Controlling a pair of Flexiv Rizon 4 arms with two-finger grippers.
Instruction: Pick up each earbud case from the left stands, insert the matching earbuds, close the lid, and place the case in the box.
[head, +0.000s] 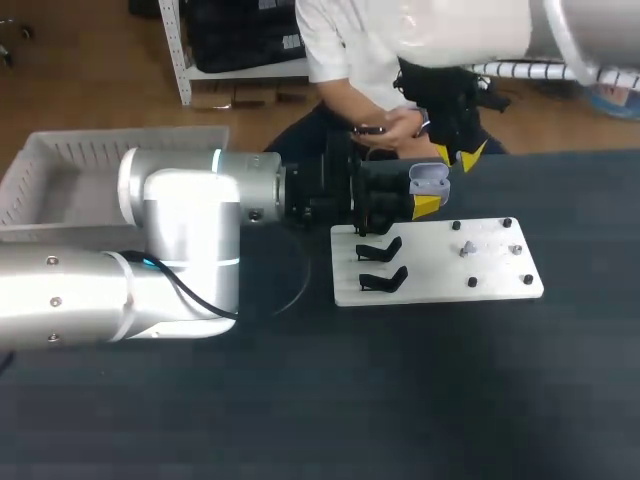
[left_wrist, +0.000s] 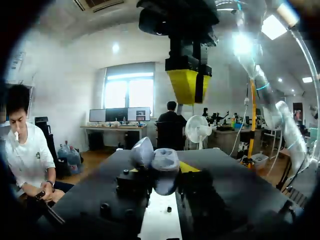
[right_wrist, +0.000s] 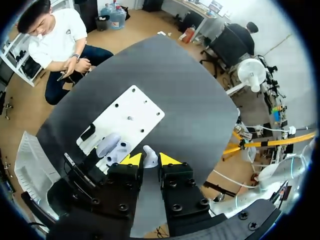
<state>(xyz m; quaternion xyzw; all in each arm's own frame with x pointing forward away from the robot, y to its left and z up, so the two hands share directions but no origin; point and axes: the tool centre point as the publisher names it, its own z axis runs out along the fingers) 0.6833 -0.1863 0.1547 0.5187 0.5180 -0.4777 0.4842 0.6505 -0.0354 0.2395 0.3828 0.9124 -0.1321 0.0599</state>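
My left gripper (head: 424, 196) is shut on a pale grey earbud case (head: 430, 178), held level above the far edge of the white board (head: 480, 285). The case's lid (left_wrist: 142, 151) stands open. In the left wrist view the case (left_wrist: 163, 167) sits between my own fingers. My right gripper (head: 462, 155) hangs just above and beyond the case, its yellow tips pointing down. In the right wrist view the right gripper (right_wrist: 149, 160) is shut on a white earbud (right_wrist: 149, 153), with the open case (right_wrist: 112, 147) a little to one side below it.
Two empty black stands (head: 380, 249) (head: 385, 280) sit on the board's left end. Small black pegs and a small pale earbud (head: 467, 248) are on its right half. A white basket (head: 40, 170) stands at the far left of the table.
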